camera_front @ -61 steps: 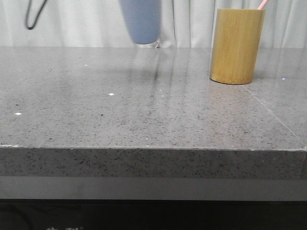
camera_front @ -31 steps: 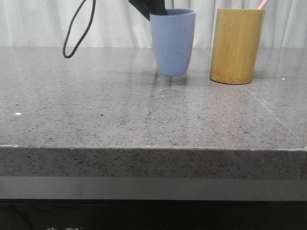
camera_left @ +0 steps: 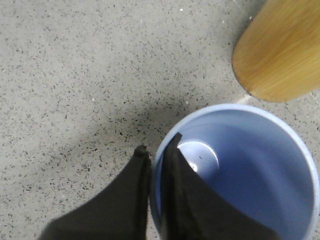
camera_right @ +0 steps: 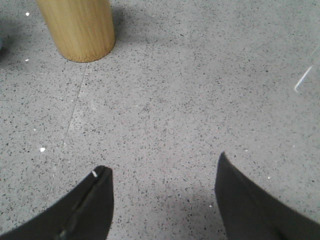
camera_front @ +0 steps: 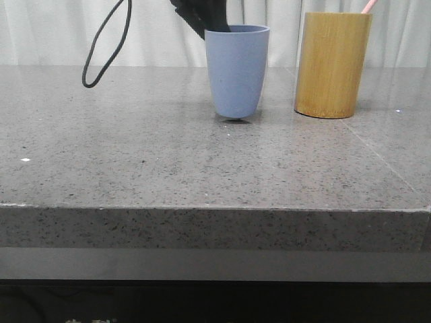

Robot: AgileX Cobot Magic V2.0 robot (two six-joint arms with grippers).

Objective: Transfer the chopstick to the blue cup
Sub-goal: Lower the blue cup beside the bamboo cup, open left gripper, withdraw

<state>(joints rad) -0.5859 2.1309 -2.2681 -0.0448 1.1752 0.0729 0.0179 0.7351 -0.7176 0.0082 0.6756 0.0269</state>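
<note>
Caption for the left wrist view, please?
Left pincer grips the blue cup rim, one finger inside, beside the bamboo holder.

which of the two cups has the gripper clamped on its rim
The pale blue-grey tumbler: the left gripper pinches its rim, one finger inside. The yellow-brown bamboo cylinder beside it stands ungripped.

A: Colours on the bench (camera_front: 135,161)?
B: Grey, black-speckled stone. Blue cup (camera_front: 236,70): matte pale blue-grey. Bamboo holder (camera_front: 331,64): yellow-brown, fine grain. Chopstick (camera_front: 368,6) tip: pale pink. Jaws: black.
</note>
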